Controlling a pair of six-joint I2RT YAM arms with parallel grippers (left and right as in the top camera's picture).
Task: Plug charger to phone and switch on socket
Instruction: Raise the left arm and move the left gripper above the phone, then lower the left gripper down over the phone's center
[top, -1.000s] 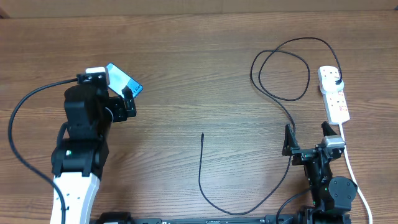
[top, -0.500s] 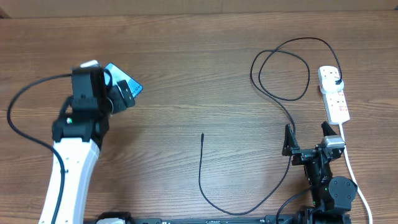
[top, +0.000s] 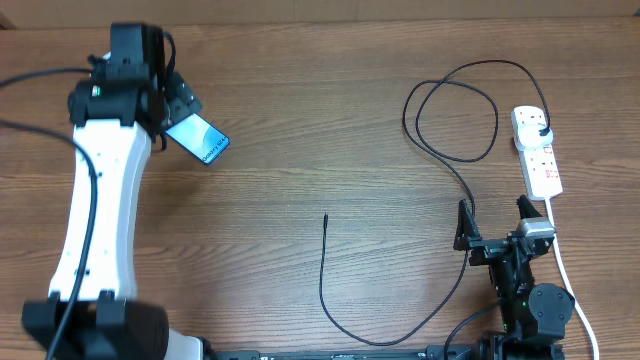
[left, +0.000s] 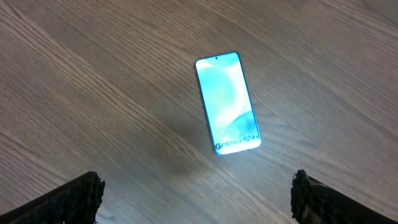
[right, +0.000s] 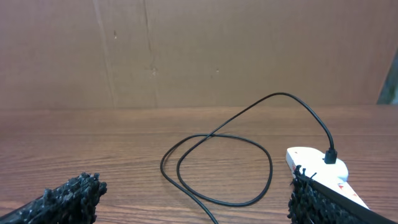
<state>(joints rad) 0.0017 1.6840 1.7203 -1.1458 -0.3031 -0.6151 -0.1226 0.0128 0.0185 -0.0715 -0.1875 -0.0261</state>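
1. Overhead camera first: the left arm reaches up the left side of the table, and the left gripper sits right by the phone.
2. Left wrist view: both fingers are spread wide at the bottom corners, nothing between them but bare wood. The phone lies just ahead of them, untouched.
3. That phone is flat on the table, screen up and glowing blue-cyan, angled diagonally. Its strip of dark text is on the short edge nearer the fingers.
4. Over to the right: the right gripper is parked above the table at the near edge, jaws wide apart and holding nothing.
5. The charger sprawls across the middle and right. Its slim connector tip lies loose on the wood, well apart from the phone.
6. From that tip the cable drops toward the near edge, sweeps right, climbs past the right gripper's left finger and makes a big loop at the far right.
7. Its small black plug sits in the far end of the socket, which lies lengthwise at the right edge.
8. Red switch marks show on the socket, but I cannot tell whether it is on or off.
9. A white cord trails from the socket's near end past the right arm.
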